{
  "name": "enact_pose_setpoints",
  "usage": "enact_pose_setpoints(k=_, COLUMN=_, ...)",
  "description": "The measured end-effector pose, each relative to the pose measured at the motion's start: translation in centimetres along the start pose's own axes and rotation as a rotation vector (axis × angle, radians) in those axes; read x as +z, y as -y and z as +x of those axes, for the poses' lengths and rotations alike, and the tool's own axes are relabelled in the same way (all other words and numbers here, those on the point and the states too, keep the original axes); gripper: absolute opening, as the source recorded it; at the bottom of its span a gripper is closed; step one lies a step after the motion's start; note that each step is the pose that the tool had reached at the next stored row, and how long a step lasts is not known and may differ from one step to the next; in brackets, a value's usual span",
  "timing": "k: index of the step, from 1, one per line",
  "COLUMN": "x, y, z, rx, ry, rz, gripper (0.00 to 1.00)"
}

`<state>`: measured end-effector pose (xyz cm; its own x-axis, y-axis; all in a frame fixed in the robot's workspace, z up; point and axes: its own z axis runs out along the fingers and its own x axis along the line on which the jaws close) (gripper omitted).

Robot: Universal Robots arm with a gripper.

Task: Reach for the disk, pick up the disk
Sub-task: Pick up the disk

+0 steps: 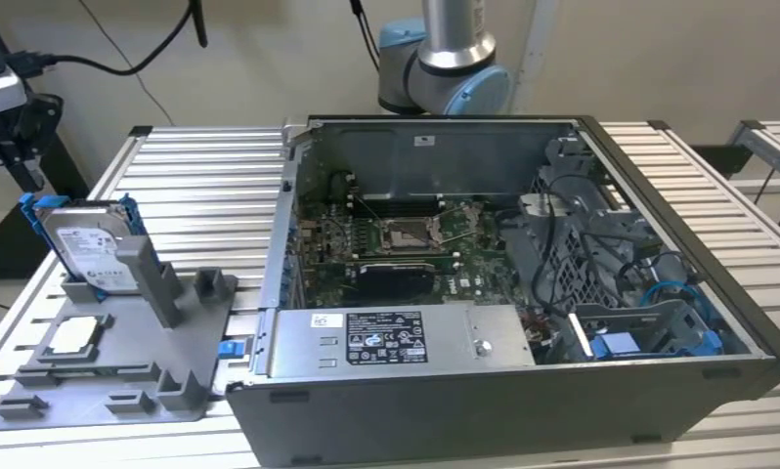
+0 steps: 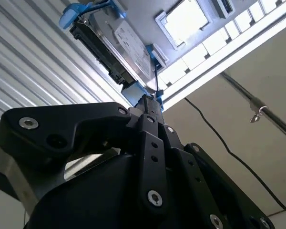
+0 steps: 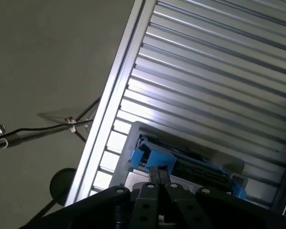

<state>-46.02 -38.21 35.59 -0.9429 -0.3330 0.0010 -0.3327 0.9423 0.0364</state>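
Note:
The disk point(image 1: 90, 252) is a silver-grey hard drive with a white label and blue side rails. It stands upright in a slot of the grey fixture point(image 1: 136, 376) at the exterior view's left. My gripper point(image 1: 25, 166) hangs just beyond the table's edge, a short way above and to the left of the disk, apart from it. The second wrist view has the gripper point(image 2: 151, 101) pointing at the lower blue corner of the disk point(image 2: 126, 45). Seen from the first wrist view, the gripper point(image 3: 157, 172) lies close to the blue rail of the disk point(image 3: 200, 164).
A small square silver chip point(image 1: 74, 335) lies flat on the fixture in front of the disk. An open computer case point(image 1: 495, 391) takes up the middle and right of the slatted table point(image 1: 195, 186). Cables hang at the back left.

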Motion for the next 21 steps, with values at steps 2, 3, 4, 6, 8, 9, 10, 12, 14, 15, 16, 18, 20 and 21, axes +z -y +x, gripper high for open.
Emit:
enact_pose_setpoints(k=2, x=0.0, y=-0.01, z=0.0, rx=-0.028, ry=-0.0009, rz=0.0, gripper=0.0)
enact_pose_setpoints(k=3, x=0.0, y=-0.01, z=0.0, rx=-0.044, ry=-0.0014, rz=0.0, gripper=0.0)
enact_pose_setpoints(k=4, x=0.0, y=-0.01, z=0.0, rx=-0.058, ry=-0.0016, rz=0.0001, gripper=0.0)
enact_pose_setpoints(k=6, x=0.0, y=0.0, z=0.0, rx=-0.085, ry=-0.0016, rz=0.0006, gripper=0.0)
enact_pose_setpoints(k=8, x=0.0, y=0.0, z=0.0, rx=-0.121, ry=-0.0026, rz=0.0008, gripper=0.0)
enact_pose_setpoints(k=9, x=0.0, y=0.0, z=0.0, rx=-0.139, ry=-0.0032, rz=0.0008, gripper=0.0)
enact_pose_setpoints(k=10, x=0.0, y=0.0, z=0.0, rx=-0.157, ry=-0.0037, rz=0.0008, gripper=0.0)
enact_pose_setpoints(k=12, x=0.0, y=0.0, z=0.0, rx=-0.179, ry=-0.0044, rz=0.0008, gripper=0.0)
enact_pose_setpoints(k=14, x=0.0, y=-0.01, z=0.0, rx=-0.182, ry=-0.0046, rz=0.0008, gripper=0.0)
enact_pose_setpoints(k=15, x=0.0, y=-0.01, z=0.0, rx=-0.182, ry=-0.0046, rz=0.0008, gripper=0.0)
enact_pose_setpoints(k=16, x=0.0, y=-0.01, z=0.0, rx=-0.182, ry=-0.0046, rz=0.0008, gripper=0.0)
enact_pose_setpoints(k=18, x=0.0, y=-0.01, z=0.0, rx=-0.182, ry=-0.0046, rz=0.0008, gripper=0.0)
enact_pose_setpoints(k=20, x=0.0, y=-0.01, z=0.0, rx=-0.182, ry=-0.0046, rz=0.0008, gripper=0.0)
enact_pose_setpoints(k=21, x=0.0, y=-0.01, z=0.0, rx=-0.182, ry=-0.0045, rz=0.0008, gripper=0.0)
